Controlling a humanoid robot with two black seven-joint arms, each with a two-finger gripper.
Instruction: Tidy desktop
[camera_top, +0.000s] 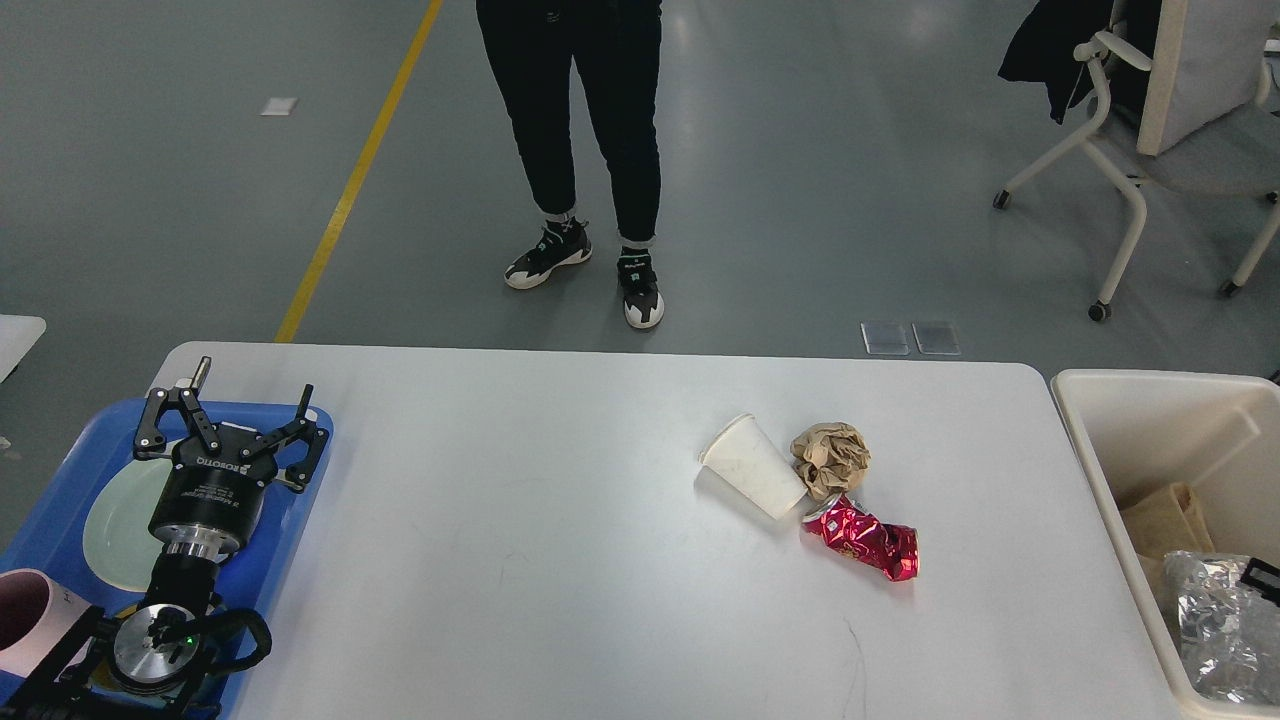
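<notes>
While the left gripper (232, 413) hangs with fingers spread and empty over the blue tray (300, 520), reaching right could roll the tipped paper cup (752, 467) off the bench (520, 520).

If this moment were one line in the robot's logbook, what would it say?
left gripper: open, empty, over blue tray | desktop: paper cup, brown paper ball, crushed red can remaining | right gripper: out of view
</notes>
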